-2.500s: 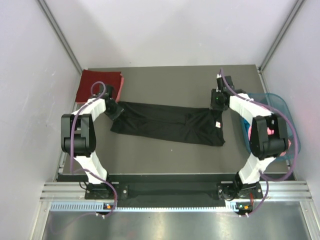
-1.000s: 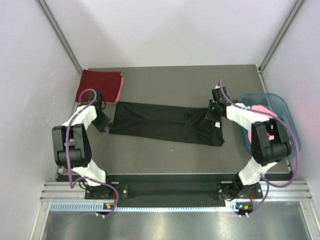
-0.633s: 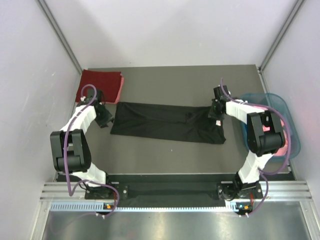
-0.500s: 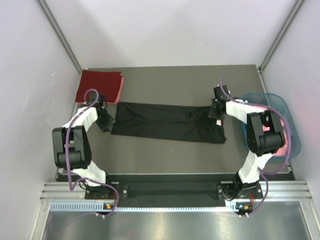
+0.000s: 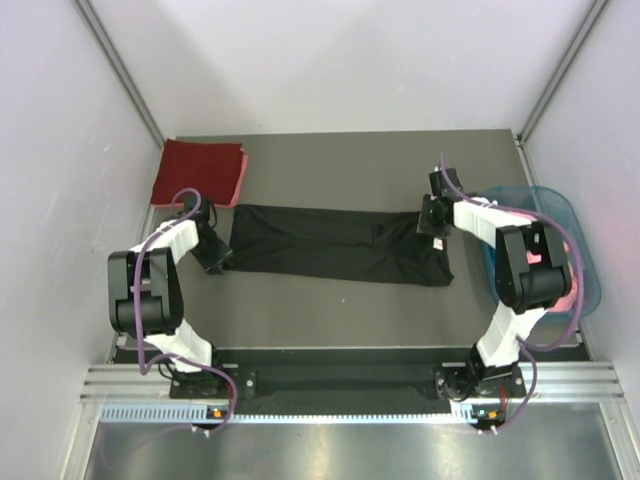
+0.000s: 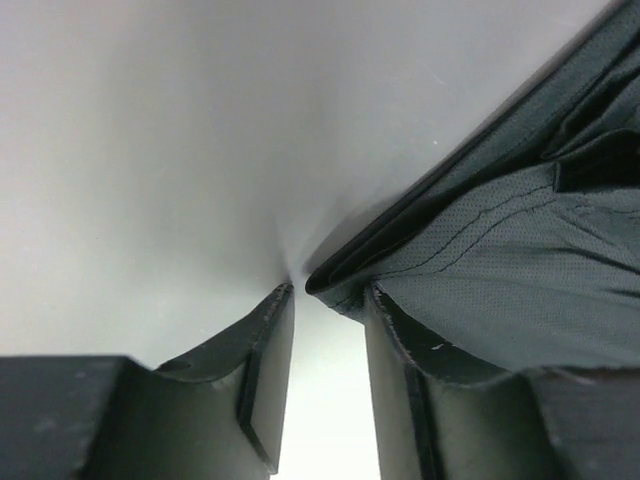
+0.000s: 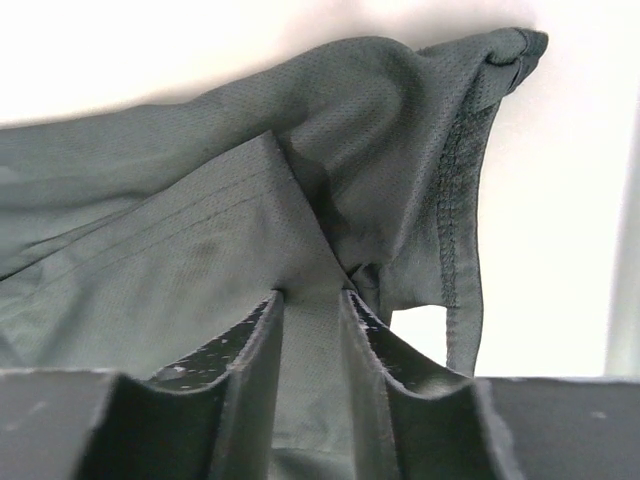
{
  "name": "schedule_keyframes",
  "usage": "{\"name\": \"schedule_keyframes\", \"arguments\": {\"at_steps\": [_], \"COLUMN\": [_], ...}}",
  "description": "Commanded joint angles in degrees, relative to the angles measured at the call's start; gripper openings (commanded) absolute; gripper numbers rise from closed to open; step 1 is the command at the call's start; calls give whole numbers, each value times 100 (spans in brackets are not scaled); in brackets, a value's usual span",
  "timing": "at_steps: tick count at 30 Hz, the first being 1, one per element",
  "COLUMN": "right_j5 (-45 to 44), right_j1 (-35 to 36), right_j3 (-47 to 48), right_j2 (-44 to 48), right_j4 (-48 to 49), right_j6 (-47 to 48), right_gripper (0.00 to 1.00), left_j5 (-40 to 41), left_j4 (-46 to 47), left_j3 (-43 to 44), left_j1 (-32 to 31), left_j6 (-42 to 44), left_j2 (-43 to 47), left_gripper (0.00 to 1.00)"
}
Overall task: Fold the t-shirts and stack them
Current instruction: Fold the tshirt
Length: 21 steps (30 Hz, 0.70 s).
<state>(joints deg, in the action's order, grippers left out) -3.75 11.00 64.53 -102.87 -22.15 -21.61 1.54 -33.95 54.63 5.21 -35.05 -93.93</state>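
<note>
Since a moment ago my left pincer has slid nearer me, to the end of the black t-shirt farthest from the teal basket. That shirt lies flat as a long band, its long axis running straight away from the basket: fine matte knit, stitched hems. Left fingers stand slightly spread, a hem corner at their tips; my right pincer, nearest the basket, stands slightly open over the shirt

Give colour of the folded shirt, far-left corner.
The t-shirt is dark red; clearest in top external.

Left wrist view's edge cuts off the black t-shirt.
</note>
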Motion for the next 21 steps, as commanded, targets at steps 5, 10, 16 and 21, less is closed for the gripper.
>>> {"name": "schedule_keyframes", "arguments": {"at_steps": [5, 10, 16, 21], "right_j5": [103, -203, -416, -320], "right_j1": [-81, -90, -195, -292], "right_j3": [42, -186, -529, -556], "right_j2": [812, 1084, 1147, 962], "right_j4": [-341, -746, -406, 131], "right_j6": [-247, -818, -1083, -863], "right_gripper": [34, 35, 35, 35], "left_j5": [276, 215, 40, -478], "left_j4": [161, 38, -32, 20], "left_j3": [-295, -383, -751, -1244], "left_j1": [24, 15, 15, 15], "left_j6": [-134, -125, -195, -292], "left_j2": [5, 349, 683, 885], "left_gripper": [12, 0, 0, 0]}}
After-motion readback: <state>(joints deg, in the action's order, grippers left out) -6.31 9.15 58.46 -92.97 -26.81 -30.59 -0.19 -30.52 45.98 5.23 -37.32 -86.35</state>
